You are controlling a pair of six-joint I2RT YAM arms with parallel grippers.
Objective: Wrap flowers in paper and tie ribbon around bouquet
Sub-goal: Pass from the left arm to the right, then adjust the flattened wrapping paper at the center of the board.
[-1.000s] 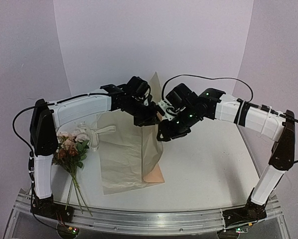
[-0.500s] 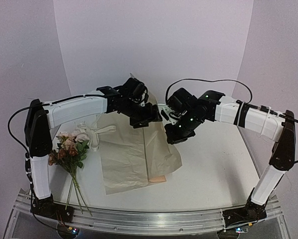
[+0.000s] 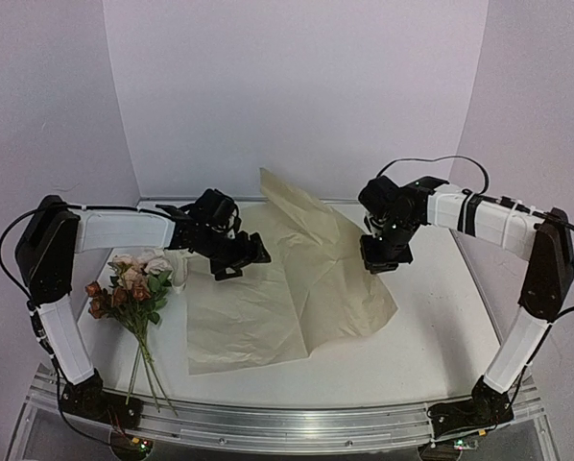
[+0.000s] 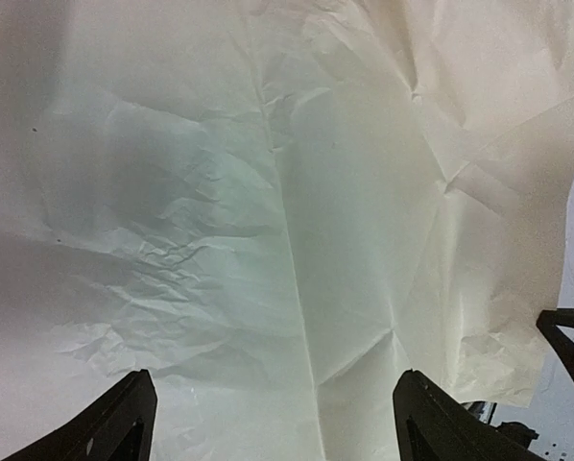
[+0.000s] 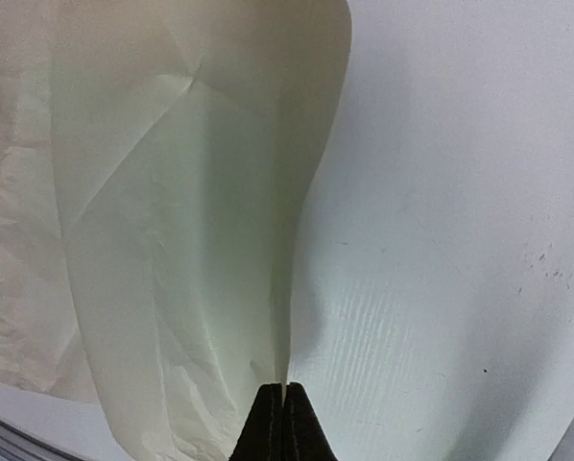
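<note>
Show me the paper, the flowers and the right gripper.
paper (image 3: 258, 307): top view, middle of sheet.
flowers (image 3: 133, 279): top view, rose heads.
right gripper (image 5: 285, 392): right wrist view, tips shut on paper.

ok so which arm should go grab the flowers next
Probably the left. The left gripper hangs open and empty over the paper, close to the flowers on that side. The right gripper is shut on the paper's edge, farther away.

Soft, even light; top view sharp; grey shadow on the paper (image 4: 143, 182)
</note>
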